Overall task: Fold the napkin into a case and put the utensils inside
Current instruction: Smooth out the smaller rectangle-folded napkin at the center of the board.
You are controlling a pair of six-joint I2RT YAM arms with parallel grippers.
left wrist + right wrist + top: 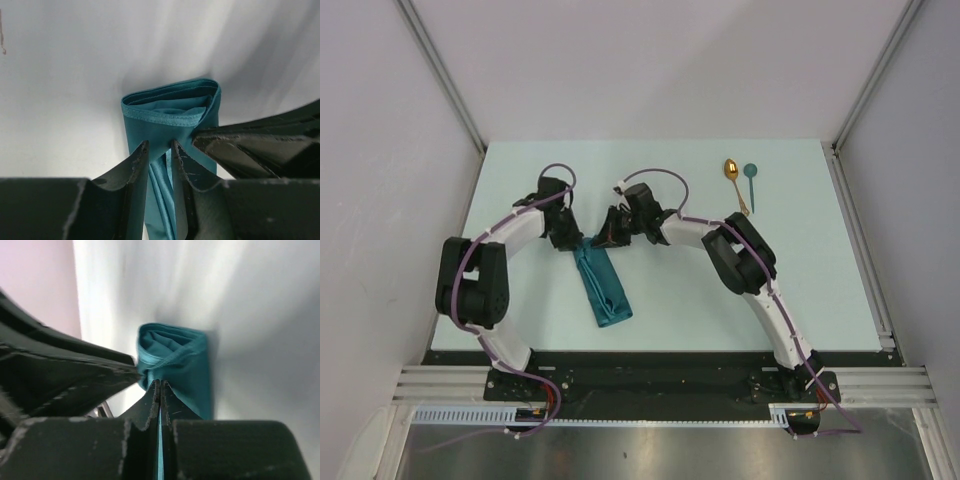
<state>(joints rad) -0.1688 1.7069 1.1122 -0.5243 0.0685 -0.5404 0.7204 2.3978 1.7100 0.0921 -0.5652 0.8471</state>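
Pale table [720,300] under folded teal case [603,290]

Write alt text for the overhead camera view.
A folded teal napkin lies on a pale table, left gripper and right gripper meeting at its far end. A gold spoon and a teal spoon lie together further right.

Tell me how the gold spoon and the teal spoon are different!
The gold spoon is shiny with an oval bowl; the teal spoon has a round bowl. The gold spoon lies slanted, the teal spoon nearly straight. Both lie side by side on the table, bowls away from the arms.
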